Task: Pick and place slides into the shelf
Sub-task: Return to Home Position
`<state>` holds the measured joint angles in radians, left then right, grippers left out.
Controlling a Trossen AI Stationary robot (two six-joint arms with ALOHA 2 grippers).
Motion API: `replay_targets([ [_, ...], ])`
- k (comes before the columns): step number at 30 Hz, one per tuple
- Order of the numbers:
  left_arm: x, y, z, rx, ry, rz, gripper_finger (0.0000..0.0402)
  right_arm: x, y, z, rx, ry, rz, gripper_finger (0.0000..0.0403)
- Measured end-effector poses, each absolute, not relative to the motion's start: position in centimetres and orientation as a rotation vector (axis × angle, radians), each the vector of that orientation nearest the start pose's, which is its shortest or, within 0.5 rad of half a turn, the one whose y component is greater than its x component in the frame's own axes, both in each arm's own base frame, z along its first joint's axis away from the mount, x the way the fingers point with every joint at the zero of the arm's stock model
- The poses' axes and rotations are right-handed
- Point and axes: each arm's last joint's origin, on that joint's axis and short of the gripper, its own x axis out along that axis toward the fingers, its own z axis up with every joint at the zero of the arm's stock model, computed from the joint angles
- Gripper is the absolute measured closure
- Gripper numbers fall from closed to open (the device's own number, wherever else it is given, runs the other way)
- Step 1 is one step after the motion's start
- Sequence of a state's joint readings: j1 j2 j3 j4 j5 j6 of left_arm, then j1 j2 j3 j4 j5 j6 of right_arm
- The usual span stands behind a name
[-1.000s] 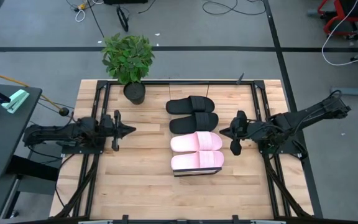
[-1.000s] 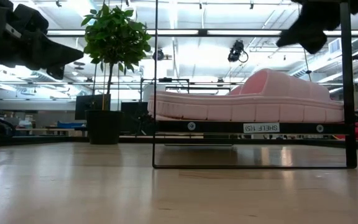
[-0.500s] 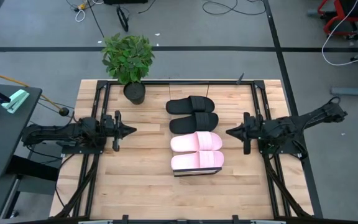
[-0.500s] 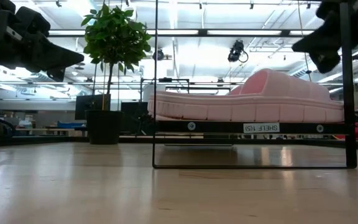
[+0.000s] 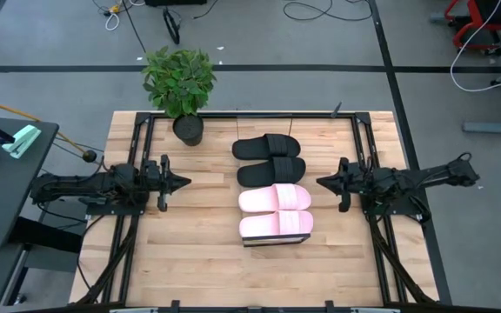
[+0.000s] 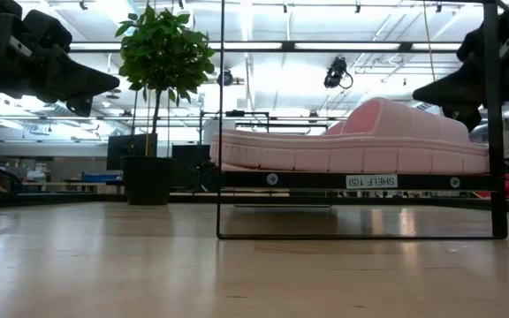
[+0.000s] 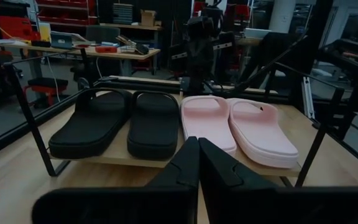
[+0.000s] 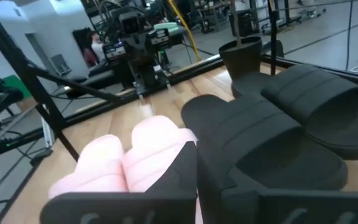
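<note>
all four slides lay on the shelf (image 7: 98, 160) in the middle of the tabletop (image 5: 190, 252), the black pair (image 5: 271, 173) toward 12 o'clock and the pink pair (image 5: 275, 199) toward 6 o'clock, packed side by side. the left tool (image 5: 183, 183) hung above the tabletop at the shelf's 9 o'clock, well apart from it, its fingers pressed together on nothing. the right tool (image 5: 321, 183) hung at the shelf's 3 o'clock, also closed and empty, with its tip aimed at the shelf and just beside its edge. the placing looked done, so the main hazard seemed to be the right arm's way out. if that arm swung sideways or dipped before it drew back toward 3 o'clock, the closed tip could have clipped the shelf's thin black frame or caught the toe of a slide. the shelf looked light and narrow, so a knock might have skewed the whole row. the pink slide nearest 6 o'clock lay close to the shelf's end and would probably have been the first to slip off. the left arm looked to carry less risk, though a wide sweep toward 11 o'clock could have brushed the potted plant (image 5: 179, 80).
</note>
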<state>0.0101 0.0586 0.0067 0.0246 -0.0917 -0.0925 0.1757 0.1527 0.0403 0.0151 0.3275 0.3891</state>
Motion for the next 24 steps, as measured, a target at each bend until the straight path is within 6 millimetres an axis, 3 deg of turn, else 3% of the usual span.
replay_targets([
  [14,10.07,0.37,16.34,-0.100,0.023,0.103,0.0389,10.45,0.57,16.39,0.345,0.068,-0.065,0.0403],
  [24,10.07,0.37,16.33,-0.123,0.023,0.104,0.0384,9.66,0.48,17.30,0.211,-0.041,-0.051,0.0403],
])
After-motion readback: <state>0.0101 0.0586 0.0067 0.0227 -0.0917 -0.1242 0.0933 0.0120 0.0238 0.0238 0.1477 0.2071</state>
